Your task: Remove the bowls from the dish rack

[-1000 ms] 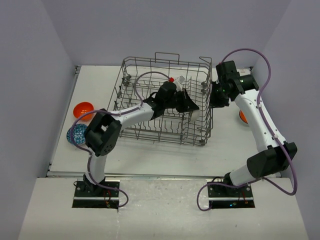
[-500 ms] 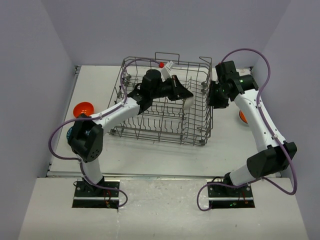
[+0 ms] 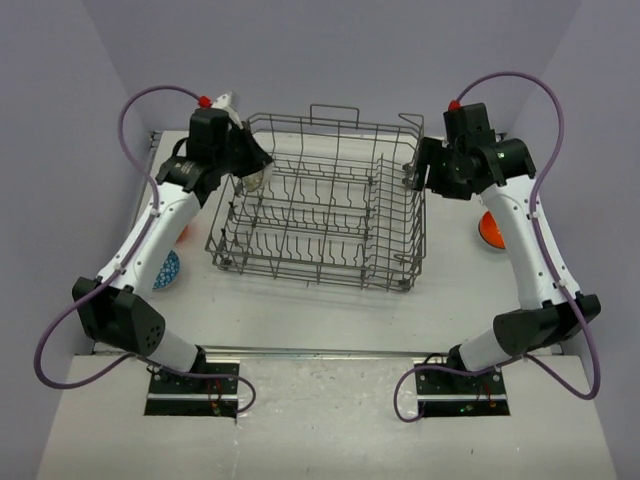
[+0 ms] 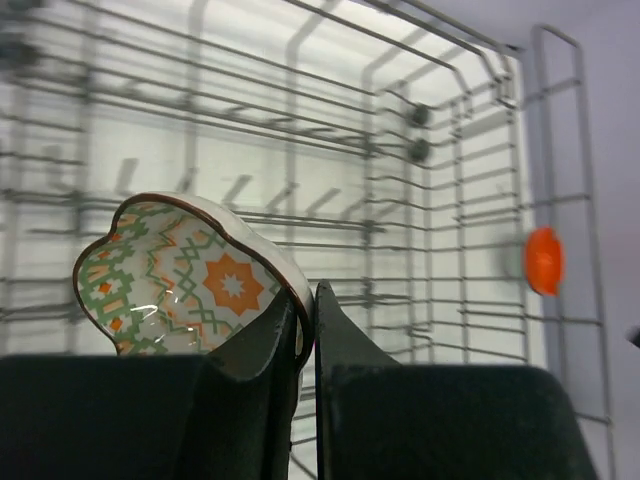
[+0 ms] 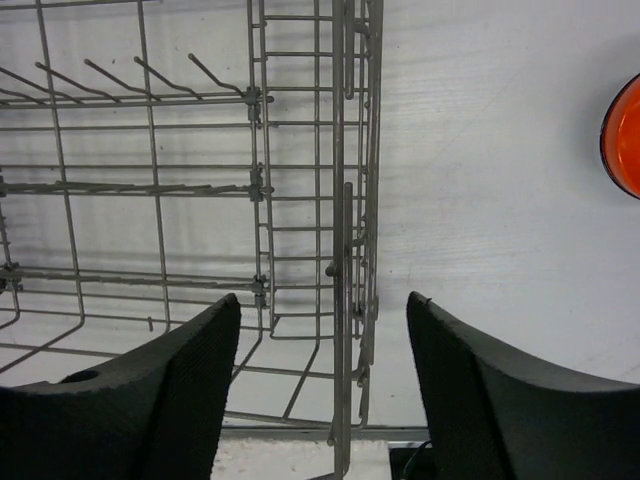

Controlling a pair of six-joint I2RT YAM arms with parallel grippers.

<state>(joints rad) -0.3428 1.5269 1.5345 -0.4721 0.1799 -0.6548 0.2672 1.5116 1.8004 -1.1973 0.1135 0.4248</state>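
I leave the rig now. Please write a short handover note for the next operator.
Left gripper: shut on the rim of the white scalloped bowl with green and orange pattern, by the far left corner of the grey wire dish rack.
Right gripper: open, astride the rack's right wall.
On the table: plain orange bowl right of the rack, blue-teal speckled bowl left.
No other bowl shows in the rack.
Left to do: set the held bowl down.
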